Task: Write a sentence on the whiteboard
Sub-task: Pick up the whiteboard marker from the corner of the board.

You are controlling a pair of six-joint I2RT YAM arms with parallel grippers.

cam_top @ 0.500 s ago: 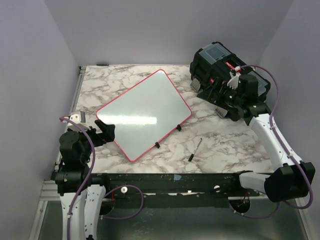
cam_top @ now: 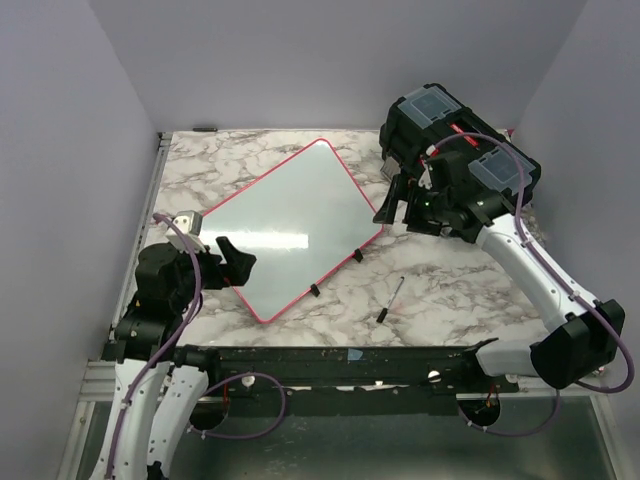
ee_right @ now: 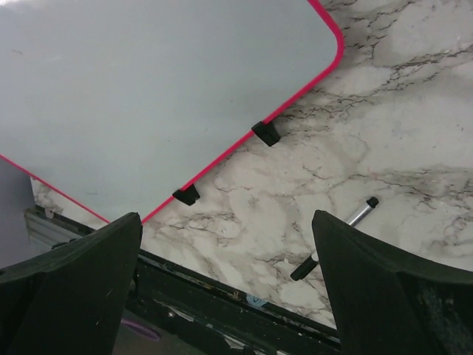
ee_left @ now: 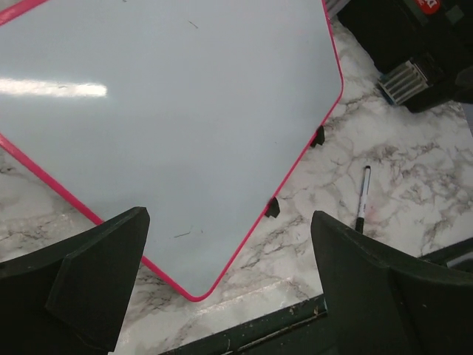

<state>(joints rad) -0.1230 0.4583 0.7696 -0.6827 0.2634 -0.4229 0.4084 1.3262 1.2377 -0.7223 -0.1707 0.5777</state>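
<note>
While its two fingers stand spread wide with nothing between them, the left gripper [cam_top: 232, 258] sits at about 8 o'clock on the marble table [cam_top: 470, 290], over the near-left edge of the whiteboard [cam_top: 290, 225]. Its wrist camera looks down past the parted fingers onto the board's lower corner, and the fingers are well above the surface. The whiteboard lies flat a little left of the table's middle, turned like a diamond, with one rounded corner toward 12 o'clock and another toward 6 o'clock. Its glossy white face carries a bright streak of glare and a couple of faint specks inside the red-pink rim. Two small black clips [cam_top: 357, 256] sit on the edge facing 4 o'clock. At 5 o'clock from the board, apart from it, a black marker [cam_top: 390, 299] lies on the marble with its cap end toward 7 o'clock. Right of the board's 3 o'clock corner, near it, hangs the right gripper [cam_top: 392, 205], its fingers also wide apart and empty; its wrist camera frames the clipped edge and the marker between them. Behind that arm, at 1 o'clock on the table, stands a black toolbox [cam_top: 440, 110] with clear lid compartments.
</note>
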